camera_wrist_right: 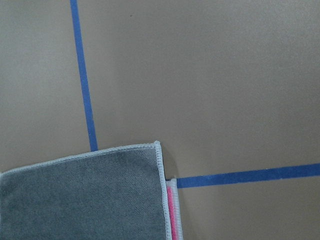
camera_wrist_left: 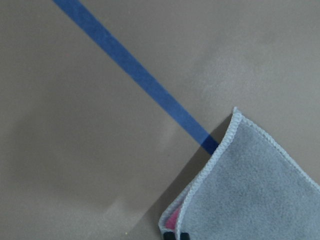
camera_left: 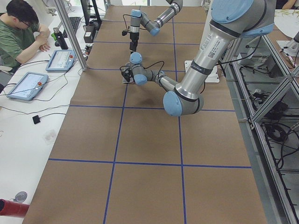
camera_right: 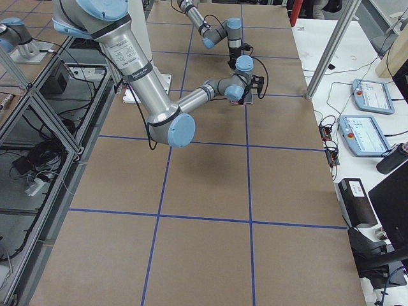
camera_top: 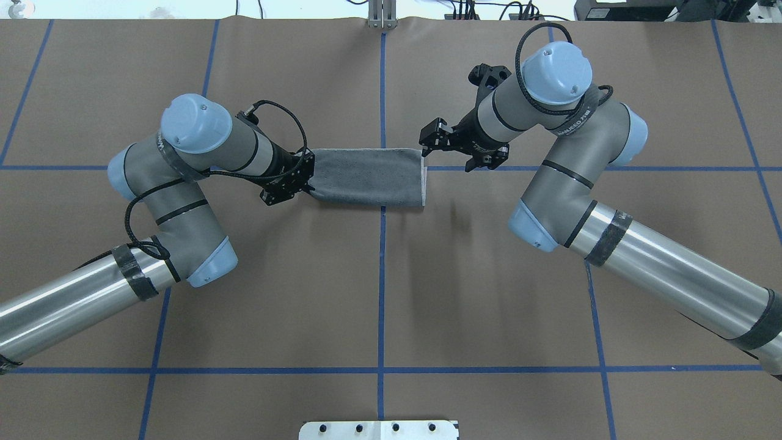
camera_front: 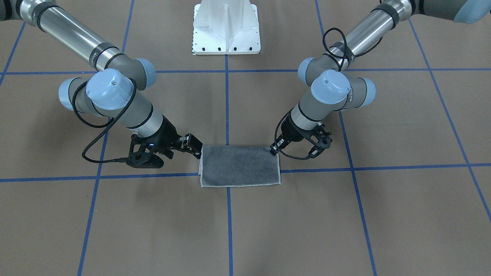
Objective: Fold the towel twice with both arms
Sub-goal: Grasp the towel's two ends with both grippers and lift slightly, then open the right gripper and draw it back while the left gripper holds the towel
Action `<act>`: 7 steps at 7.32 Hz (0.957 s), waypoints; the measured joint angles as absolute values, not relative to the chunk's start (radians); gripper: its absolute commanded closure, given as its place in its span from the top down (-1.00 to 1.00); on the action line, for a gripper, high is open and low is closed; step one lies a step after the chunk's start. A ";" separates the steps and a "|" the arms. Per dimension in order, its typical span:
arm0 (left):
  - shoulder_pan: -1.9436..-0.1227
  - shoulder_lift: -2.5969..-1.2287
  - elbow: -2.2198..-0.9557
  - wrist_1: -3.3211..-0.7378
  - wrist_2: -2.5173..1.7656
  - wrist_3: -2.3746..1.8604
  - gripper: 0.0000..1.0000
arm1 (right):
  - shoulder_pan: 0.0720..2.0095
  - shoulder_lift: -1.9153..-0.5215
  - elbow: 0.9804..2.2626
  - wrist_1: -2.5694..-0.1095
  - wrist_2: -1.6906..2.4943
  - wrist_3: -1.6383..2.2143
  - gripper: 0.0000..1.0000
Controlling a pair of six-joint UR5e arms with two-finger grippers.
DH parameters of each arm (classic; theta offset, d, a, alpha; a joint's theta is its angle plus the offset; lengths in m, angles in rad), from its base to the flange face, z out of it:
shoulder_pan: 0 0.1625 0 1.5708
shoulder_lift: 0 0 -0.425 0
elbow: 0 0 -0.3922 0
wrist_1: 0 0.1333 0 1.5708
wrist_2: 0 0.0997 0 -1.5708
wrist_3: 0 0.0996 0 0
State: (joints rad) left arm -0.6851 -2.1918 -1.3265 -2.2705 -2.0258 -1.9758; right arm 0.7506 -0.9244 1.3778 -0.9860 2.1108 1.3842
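Note:
The towel (camera_front: pixel 239 165) lies folded in half as a flat rectangle, dark grey face up, with light stitched edging; it also shows in the overhead view (camera_top: pixel 366 177). My left gripper (camera_front: pixel 273 149) is at one short end (camera_top: pixel 307 183), shut on that end's corner. In the left wrist view the corner (camera_wrist_left: pixel 250 175) is raised off the table with pink showing under it, and the fingertips (camera_wrist_left: pixel 170 235) are close together. My right gripper (camera_front: pixel 196 147) is open just over the other end's far corner (camera_top: pixel 426 143). In the right wrist view that corner (camera_wrist_right: pixel 100 195) lies flat, with a pink strip at its edge.
The white pedestal base (camera_front: pixel 226 27) stands at the robot's side of the table (camera_top: pixel 379 429). Blue tape lines (camera_front: pixel 228 103) cross the brown table cover. An operator (camera_left: pixel 18 32) sits at a side desk with tablets (camera_left: pixel 60 59).

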 measured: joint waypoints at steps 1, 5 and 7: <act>-0.695 -2.198 -1.324 -2.269 -2.026 -1.976 -1.00 | 0.751 -0.925 1.379 -0.985 2.111 1.384 0.98; -0.720 -2.318 -1.203 -2.265 -2.024 -1.979 -1.00 | 0.771 -0.948 1.409 -0.985 2.161 1.376 0.98; -0.737 -2.351 -1.181 -2.267 -2.023 -1.979 -1.00 | 0.784 -0.951 1.412 -0.985 2.193 1.374 0.98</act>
